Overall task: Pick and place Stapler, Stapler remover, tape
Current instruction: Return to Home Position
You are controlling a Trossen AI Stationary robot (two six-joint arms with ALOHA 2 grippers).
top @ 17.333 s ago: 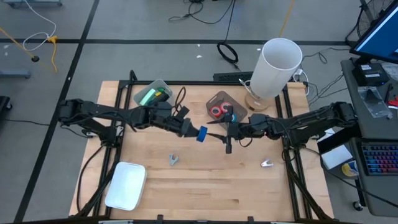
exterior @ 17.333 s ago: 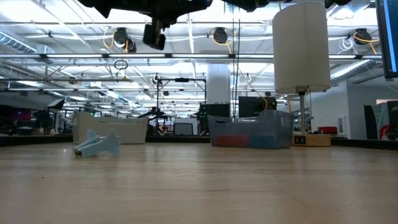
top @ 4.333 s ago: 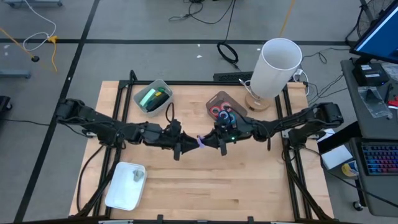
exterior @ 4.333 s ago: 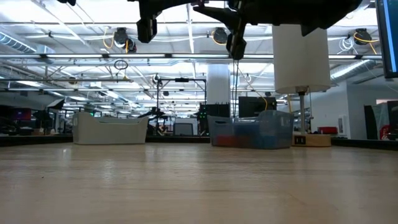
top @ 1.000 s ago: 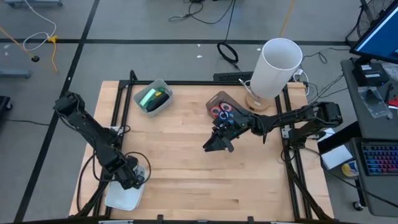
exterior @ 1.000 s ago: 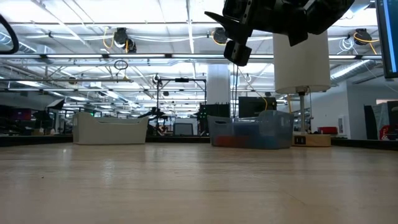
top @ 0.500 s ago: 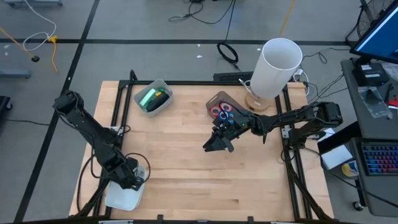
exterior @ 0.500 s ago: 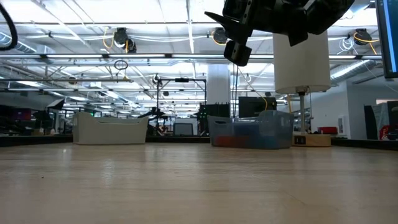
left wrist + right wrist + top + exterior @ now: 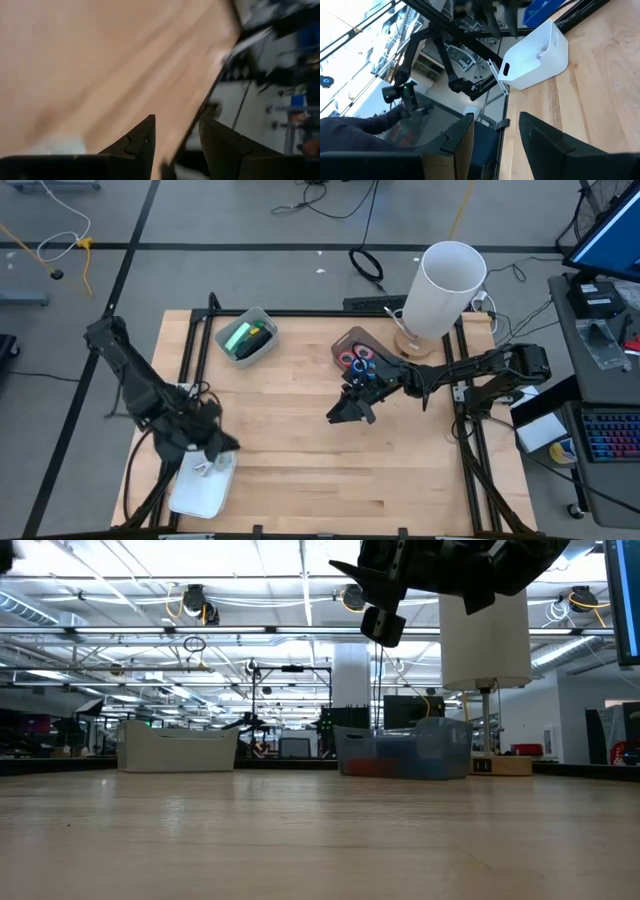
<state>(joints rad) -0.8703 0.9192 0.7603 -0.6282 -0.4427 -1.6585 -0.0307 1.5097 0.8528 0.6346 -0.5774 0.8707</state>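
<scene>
Tapes point(image 9: 356, 360) flat, holes up, in black bin point(image 9: 341, 343), far centre, beside white cylinder point(image 9: 448, 280). Left gripper point(image 9: 220, 444) open, empty, above white bin point(image 9: 186, 500), near left. Right gripper point(image 9: 336, 416) open, empty, mid-table.

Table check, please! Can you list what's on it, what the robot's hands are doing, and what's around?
Surface: wooden table, light planks.
Job's things: tape rolls in the dark bin; green stapler in the clear bin; a small grey thing in the white bin.
Clutter: nothing seen.
Hands: left hand open, near the white bin; right hand open, raised mid-table.
Cables: black loop beyond the table's far edge.
Surroundings: white cylinder, keyboard.
</scene>
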